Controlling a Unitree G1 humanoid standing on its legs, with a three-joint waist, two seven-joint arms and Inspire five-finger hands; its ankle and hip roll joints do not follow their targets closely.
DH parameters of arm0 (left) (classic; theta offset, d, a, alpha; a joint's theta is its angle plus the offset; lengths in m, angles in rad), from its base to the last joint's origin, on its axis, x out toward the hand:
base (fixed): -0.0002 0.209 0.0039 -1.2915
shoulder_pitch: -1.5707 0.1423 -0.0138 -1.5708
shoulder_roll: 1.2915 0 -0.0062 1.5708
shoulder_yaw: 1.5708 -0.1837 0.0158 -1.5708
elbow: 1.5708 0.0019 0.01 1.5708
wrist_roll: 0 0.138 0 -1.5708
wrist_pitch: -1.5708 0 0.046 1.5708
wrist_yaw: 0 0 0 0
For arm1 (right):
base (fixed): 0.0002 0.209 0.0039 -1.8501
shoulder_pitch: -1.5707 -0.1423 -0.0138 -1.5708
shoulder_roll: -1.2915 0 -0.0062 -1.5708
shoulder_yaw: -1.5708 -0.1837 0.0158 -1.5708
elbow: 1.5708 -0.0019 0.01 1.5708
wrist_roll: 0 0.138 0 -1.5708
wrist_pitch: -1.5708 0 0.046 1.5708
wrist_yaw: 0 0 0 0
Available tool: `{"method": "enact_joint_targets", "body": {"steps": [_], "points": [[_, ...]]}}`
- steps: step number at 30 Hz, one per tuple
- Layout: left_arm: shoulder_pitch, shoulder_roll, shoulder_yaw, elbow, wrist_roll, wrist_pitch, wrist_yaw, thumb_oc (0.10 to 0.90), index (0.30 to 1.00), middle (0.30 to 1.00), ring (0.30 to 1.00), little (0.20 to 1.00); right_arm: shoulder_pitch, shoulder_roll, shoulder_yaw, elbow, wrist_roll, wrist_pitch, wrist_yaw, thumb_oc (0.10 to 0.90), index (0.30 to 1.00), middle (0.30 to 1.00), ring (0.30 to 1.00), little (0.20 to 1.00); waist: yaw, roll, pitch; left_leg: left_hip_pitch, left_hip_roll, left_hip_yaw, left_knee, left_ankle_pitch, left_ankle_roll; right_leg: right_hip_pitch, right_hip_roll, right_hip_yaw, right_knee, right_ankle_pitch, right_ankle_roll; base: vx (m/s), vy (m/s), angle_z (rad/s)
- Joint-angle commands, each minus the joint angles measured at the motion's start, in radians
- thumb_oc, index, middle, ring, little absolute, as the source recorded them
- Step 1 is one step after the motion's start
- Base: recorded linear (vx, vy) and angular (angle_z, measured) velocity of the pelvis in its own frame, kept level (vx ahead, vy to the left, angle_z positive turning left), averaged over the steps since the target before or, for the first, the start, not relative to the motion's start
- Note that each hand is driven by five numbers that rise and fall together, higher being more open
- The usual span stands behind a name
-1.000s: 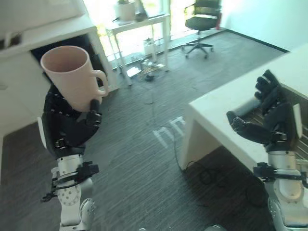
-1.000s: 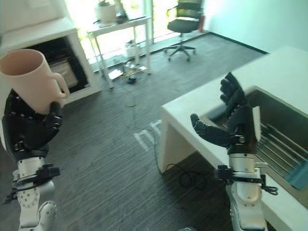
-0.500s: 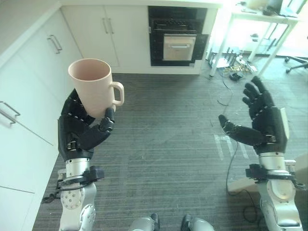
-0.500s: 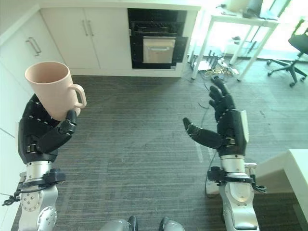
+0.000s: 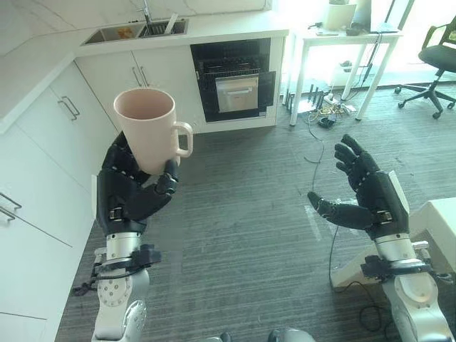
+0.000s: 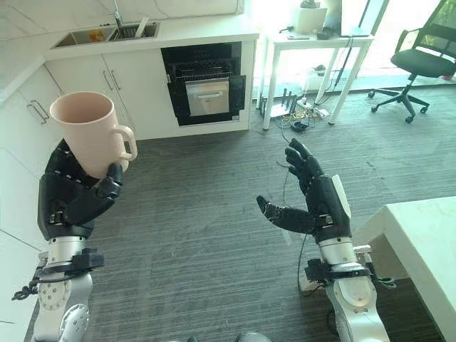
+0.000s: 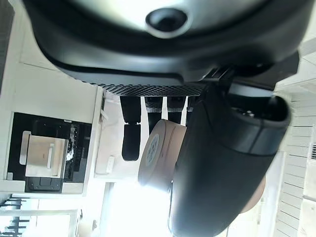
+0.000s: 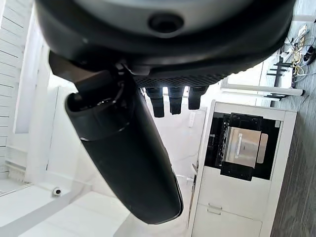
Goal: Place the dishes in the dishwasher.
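At the far left, white cabinets (image 5: 43,142) run under a pale countertop (image 5: 43,71) whose sink (image 5: 135,30) holds some small items too far off to identify. In front of them the left hand (image 5: 128,192) holds a pale pink mug (image 5: 149,128) upright, mouth up, fingers and thumb curled round its lower body, the handle pointing toward the robot's right. Nothing can be seen inside the mug (its interior is visible in the head views). The left wrist view shows a round label on the mug's base, its print too small to read. Behind, set in the cabinet run, is a black built-in appliance (image 5: 235,82) with its door open. Further right stand a white table (image 5: 342,43) and an office chair (image 6: 420,60). The right hand (image 5: 363,199) is raised over the grey carpet (image 5: 242,214), fingers spread and straight, holding nothing. A white counter corner (image 6: 420,235) shows at the lower right.
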Motion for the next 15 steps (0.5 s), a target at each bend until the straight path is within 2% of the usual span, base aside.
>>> {"method": "enact_joint_targets", "body": {"steps": [1,2,3,5,7,8,11,12,13,14,15], "points": [[-0.064,0.029,0.08,-0.09,-0.015,-0.115,-0.073,0.4,0.3,0.3,0.3,0.3,-0.094,0.012,-0.042,-0.075,0.009,-0.096,0.004,0.8,0.9,0.9,0.9,0.9,0.029,-0.051,0.042,-0.148,0.067,0.051,0.222,0.143,-0.069,0.155,0.049,0.063,-0.146,0.007,0.033,0.44,-0.028,0.4],[-0.052,0.03,0.077,-0.093,-0.001,-0.12,-0.064,0.4,0.3,0.3,0.3,0.3,-0.109,0.017,-0.026,-0.073,0.009,-0.084,0.004,0.8,0.9,0.9,0.9,0.9,0.039,-0.022,0.044,-0.174,0.105,0.06,0.085,0.123,-0.067,0.174,0.069,0.066,-0.146,-0.016,0.049,0.61,0.338,0.3],[-0.041,0.044,0.086,-0.09,-0.009,-0.123,-0.037,0.4,0.3,0.3,0.3,0.3,-0.094,0.012,-0.027,-0.075,0.006,-0.093,0.027,0.8,0.9,0.9,0.9,0.9,0.036,0.017,0.03,-0.252,0.159,0.026,0.085,0.098,-0.079,0.201,0.097,0.069,-0.146,-0.041,0.061,0.58,0.414,0.13],[-0.041,0.048,0.087,-0.075,-0.022,-0.138,-0.035,0.4,0.3,0.3,0.3,0.3,-0.068,-0.009,-0.046,-0.072,0.026,-0.122,0.05,0.8,0.9,0.9,0.9,0.9,0.03,0.025,0.016,-0.277,0.178,0.017,0.085,0.122,-0.088,0.233,0.108,0.077,-0.146,-0.072,0.056,0.44,0.304,-0.78],[-0.055,0.046,0.077,-0.067,-0.009,-0.142,-0.037,0.4,0.3,0.3,0.3,0.3,-0.06,-0.021,-0.064,-0.076,0.055,-0.12,0.057,0.8,0.9,0.9,0.9,0.9,0.02,0.02,-0.002,-0.268,0.182,0.066,0.085,0.051,-0.068,0.257,0.088,0.058,-0.146,-0.086,0.073,0.4,0.328,-0.58],[-0.065,0.053,0.071,-0.07,-0.003,-0.135,-0.037,0.4,0.3,0.3,0.3,0.3,-0.054,-0.02,-0.075,-0.086,0.083,-0.107,0.067,0.8,0.9,0.9,0.9,0.9,0.016,0.009,-0.011,-0.247,0.15,0.081,0.085,0.021,-0.048,0.286,0.067,0.057,-0.146,-0.087,0.097,0.58,0.467,0.02],[-0.11,0.063,0.056,-0.07,0.022,-0.094,-0.046,0.4,0.3,0.3,0.3,0.3,-0.077,0.01,-0.05,-0.095,0.052,-0.082,0.046,0.8,0.9,0.9,0.9,0.9,0.03,-0.002,-0.046,-0.215,0.079,0.051,0.085,-0.03,0.012,0.338,0.039,0.026,-0.146,0.107,0.177,0.55,0.408,-0.23],[-0.119,0.065,0.048,-0.07,0.026,-0.076,-0.052,0.4,0.3,0.3,0.3,0.3,-0.09,0.022,-0.039,-0.101,0.041,-0.066,0.02,0.8,0.9,0.9,0.9,0.9,0.034,-0.008,-0.052,-0.199,0.057,0.034,0.085,-0.043,0.028,0.33,0.032,0.016,-0.097,0.189,0.209,0.35,0.267,0.04],[-0.125,0.067,0.044,-0.067,0.029,-0.07,-0.057,0.4,0.3,0.3,0.3,0.3,-0.093,0.035,-0.032,-0.105,0.035,-0.063,0.01,0.8,0.9,0.9,0.9,0.9,0.038,-0.011,-0.053,-0.184,0.04,0.029,0.085,-0.058,0.039,0.308,0.016,0.003,0.011,0.226,0.226,0.28,0.258,0.43],[-0.129,0.069,0.041,-0.065,0.034,-0.066,-0.063,0.4,0.3,0.3,0.3,0.3,-0.092,0.047,-0.028,-0.111,0.031,-0.061,0.004,0.8,0.9,0.9,0.9,0.9,0.039,0.0,-0.051,-0.172,0.036,0.016,0.085,-0.062,0.045,0.26,0.005,-0.006,0.127,0.284,0.23,0.25,0.328,0.52],[-0.138,0.071,0.043,-0.063,0.048,-0.055,-0.073,0.4,0.3,0.3,0.3,0.3,-0.094,0.07,-0.007,-0.11,0.007,-0.056,0.001,0.8,0.9,0.9,0.9,0.9,0.034,0.018,-0.042,-0.129,0.031,0.016,0.085,-0.089,0.06,0.087,-0.055,-0.019,0.342,0.328,0.221,0.22,0.296,0.38]]}}
